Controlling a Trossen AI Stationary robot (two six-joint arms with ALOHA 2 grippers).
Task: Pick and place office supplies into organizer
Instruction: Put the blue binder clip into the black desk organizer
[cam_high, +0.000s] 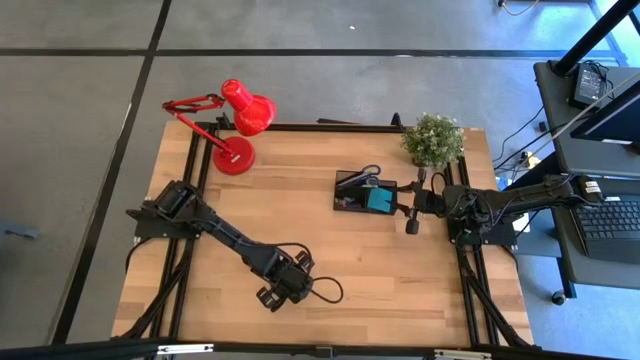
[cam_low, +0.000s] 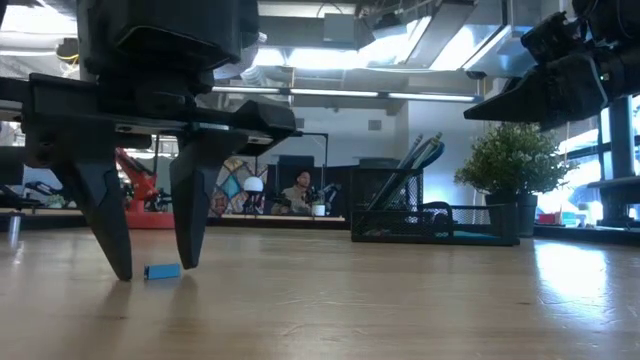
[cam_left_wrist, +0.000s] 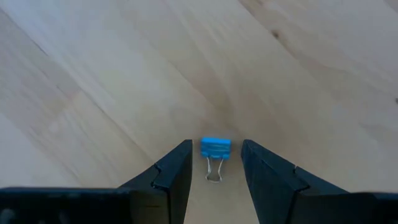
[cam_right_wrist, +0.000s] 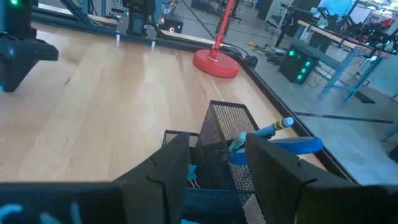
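A small blue binder clip (cam_left_wrist: 215, 147) with a wire handle lies flat on the wooden table (cam_high: 330, 250) near its front edge. My left gripper (cam_left_wrist: 216, 144) points down over it, open. Its two fingers stand on either side of the clip (cam_low: 162, 271), tips close to the table and not touching the clip. The black mesh organizer (cam_high: 362, 190) stands at the back right and holds a teal sticky-note pad (cam_high: 380, 200), blue-handled scissors (cam_right_wrist: 301, 145) and pens. My right gripper (cam_right_wrist: 219, 140) waits open just right of the organizer, pointing at it.
A red desk lamp (cam_high: 240, 120) stands at the far left corner. A potted green plant (cam_high: 433, 140) stands at the far right, behind the organizer. A black cable (cam_high: 325, 290) loops beside my left gripper. A person (cam_low: 300, 190) sits in the room beyond the table.
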